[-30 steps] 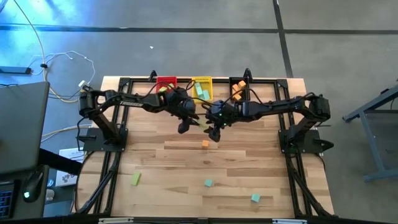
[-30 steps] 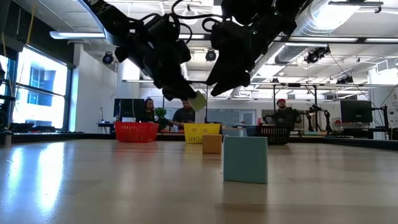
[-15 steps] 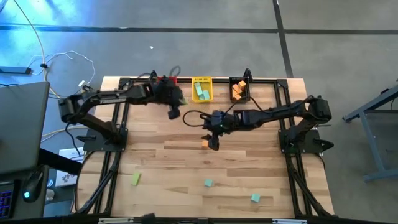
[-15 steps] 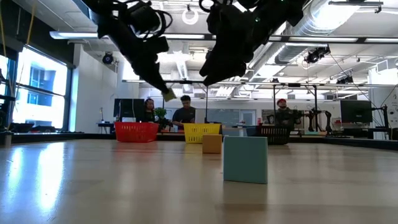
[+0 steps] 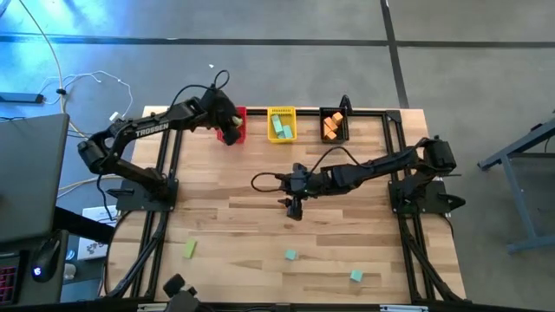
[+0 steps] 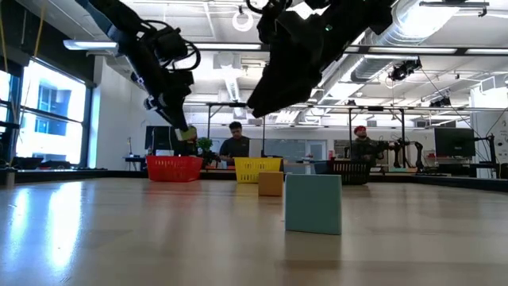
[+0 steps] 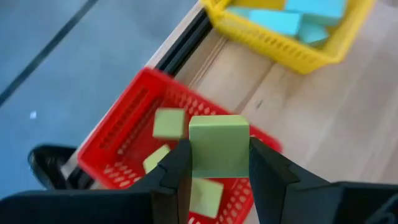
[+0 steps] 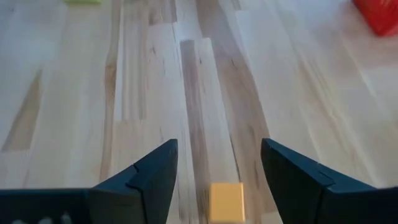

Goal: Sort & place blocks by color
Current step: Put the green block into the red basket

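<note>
A light yellow-green cube (image 7: 219, 145) is pinched between the two dark fingers (image 7: 176, 174) of the left gripper (image 7: 219, 180), and it is held above the red mesh bin (image 7: 118, 140) at the far edge of the wooden table (image 5: 243, 234). Three more yellow-green blocks (image 7: 169, 123) are seen lying inside that red bin. In the high view the left gripper (image 5: 229, 132) is placed right at the red bin (image 5: 239, 121).

The right gripper (image 8: 217, 180) is held low over the middle of the table with its fingers (image 8: 149, 177) partly open and nothing clasped. A small orange cube (image 8: 226, 200) is seen on the wood between the two fingertips, not touched by either. In the high view this gripper (image 5: 292, 206) covers that spot.

Beside the red bin stand a yellow mesh bin (image 5: 282, 124) with teal blocks (image 5: 279, 128) in it and a black bin (image 5: 334, 126) with orange blocks (image 5: 330, 127) in it.

Left loose on the near half of the table are a yellow-green bar (image 5: 189, 250), a teal cube (image 5: 290, 255) and a second teal cube (image 5: 355, 276), all well apart from one another.
</note>
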`<state>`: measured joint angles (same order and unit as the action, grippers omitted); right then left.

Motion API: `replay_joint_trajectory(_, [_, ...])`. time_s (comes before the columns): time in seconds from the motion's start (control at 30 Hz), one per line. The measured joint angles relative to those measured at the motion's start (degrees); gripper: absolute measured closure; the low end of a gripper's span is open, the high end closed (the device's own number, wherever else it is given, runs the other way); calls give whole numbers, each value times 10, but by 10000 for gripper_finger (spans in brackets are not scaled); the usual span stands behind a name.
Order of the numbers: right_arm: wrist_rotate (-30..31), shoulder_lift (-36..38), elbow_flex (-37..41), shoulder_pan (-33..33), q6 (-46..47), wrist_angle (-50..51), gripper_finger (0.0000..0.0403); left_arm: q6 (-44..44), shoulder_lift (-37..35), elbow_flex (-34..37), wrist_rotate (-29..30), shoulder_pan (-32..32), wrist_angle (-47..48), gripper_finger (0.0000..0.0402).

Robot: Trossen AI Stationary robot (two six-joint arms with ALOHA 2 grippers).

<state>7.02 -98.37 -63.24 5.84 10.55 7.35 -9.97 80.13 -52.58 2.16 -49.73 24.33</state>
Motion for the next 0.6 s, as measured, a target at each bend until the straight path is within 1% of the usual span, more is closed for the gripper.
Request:
replay_joint_trajectory(0.17, [0,-18,0,3,26,-5,187,23,14,0,3,-14,-3,303])
replay_joint_trajectory(0.5, [0,-51,0,3,31,16,187,23,47,0,30,-16,-21,303])
replay_joint_trajectory(0.6, [1,-56,0,3,30,23,187,23,56,0,30,-16,-23,300])
